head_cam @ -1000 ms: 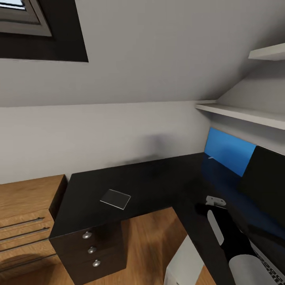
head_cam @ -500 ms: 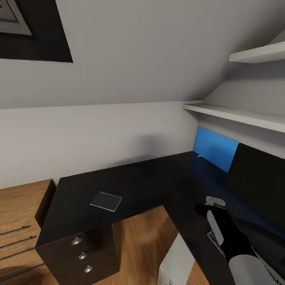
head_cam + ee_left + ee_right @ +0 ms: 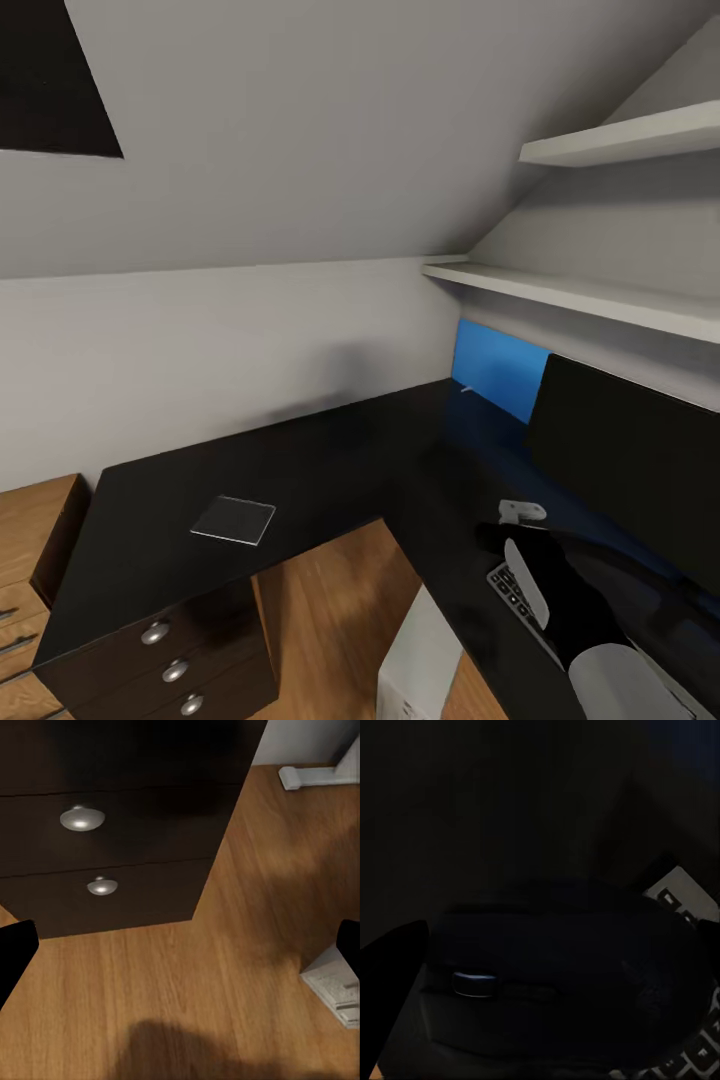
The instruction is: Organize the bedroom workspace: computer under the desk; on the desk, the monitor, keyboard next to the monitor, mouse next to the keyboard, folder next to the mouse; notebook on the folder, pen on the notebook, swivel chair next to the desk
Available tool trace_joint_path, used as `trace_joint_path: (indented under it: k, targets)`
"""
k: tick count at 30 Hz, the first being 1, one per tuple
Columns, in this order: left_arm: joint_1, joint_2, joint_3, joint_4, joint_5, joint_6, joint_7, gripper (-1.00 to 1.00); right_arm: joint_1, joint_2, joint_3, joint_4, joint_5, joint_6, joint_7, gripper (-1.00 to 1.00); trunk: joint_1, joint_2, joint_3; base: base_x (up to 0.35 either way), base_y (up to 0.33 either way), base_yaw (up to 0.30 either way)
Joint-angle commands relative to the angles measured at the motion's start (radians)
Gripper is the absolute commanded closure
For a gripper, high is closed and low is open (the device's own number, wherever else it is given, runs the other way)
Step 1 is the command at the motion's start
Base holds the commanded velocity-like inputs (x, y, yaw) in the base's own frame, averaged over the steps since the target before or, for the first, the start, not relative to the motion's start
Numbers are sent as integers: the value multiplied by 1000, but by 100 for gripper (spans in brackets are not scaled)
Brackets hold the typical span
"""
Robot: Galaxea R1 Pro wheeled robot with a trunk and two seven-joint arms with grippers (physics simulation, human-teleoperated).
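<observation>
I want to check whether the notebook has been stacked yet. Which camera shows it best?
The head view: the notebook lies flat and alone on the black desk, above the drawers, apart from the blue panel standing at the wall. The left wrist view gives drawer fronts and floor; the right wrist view is too dark.

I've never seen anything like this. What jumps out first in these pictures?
A long glossy black desk wraps the corner under a sloped ceiling, a small grey notebook lying flat on it. In the back corner a bright blue panel stands against the wall beside the big black monitor. Below, the robot's right arm reaches over the keyboard.
</observation>
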Motion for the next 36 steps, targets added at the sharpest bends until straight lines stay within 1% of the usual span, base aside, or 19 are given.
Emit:
trace_joint_path:
  k: [1,3,5,7,9,13,19,24,30,34,36]
  targets:
    - [0,2,-6,-2,8,-4,8,-100,-1,-1,4,1,-10,3,-8,100,0,-1,-1,0,0,-34]
    - [0,2,-6,-2,8,-4,8,-100,-1,-1,6,10,-9,0,-7,100,0,-1,-1,0,0,-18]
    - [0,2,-6,-2,8,-4,7,-100,0,-1,23,16,-9,-2,-6,100,0,-1,-1,0,0,-4]
    - [0,2,-6,-2,8,-4,7,-100,0,-2,55,19,-9,-3,-6,100,0,-1,-1,0,0,-1]
    - [0,2,-6,-2,7,-5,7,-100,0,-4,65,27,-9,-4,-5,100,0,-1,-1,134,0,0]
    - [0,2,-8,-2,6,-4,7,-100,0,-8,67,39,-7,-5,-5,100,0,-1,-1,77,0,0]
    - [0,2,-9,-7,6,-4,6,-100,-1,-10,72,81,-7,-13,-5,100,0,-1,-1,11,0,0]
    - [0,-1,-9,-7,6,-4,6,-100,-1,-9,72,95,-7,-54,-5,100,0,-1,-1,15,0,0]
    - [0,-1,-9,-5,5,-4,6,-100,-1,-10,72,97,-6,-59,-5,100,0,-1,-1,250,0,0]
    - [0,-3,-9,-5,5,-5,6,-100,-1,-10,72,98,-6,-59,-5,100,0,-1,-1,151,0,0]
    - [0,-2,-15,-5,5,-5,6,-100,-1,-12,72,101,-5,-60,-5,100,0,-1,-1,63,0,0]
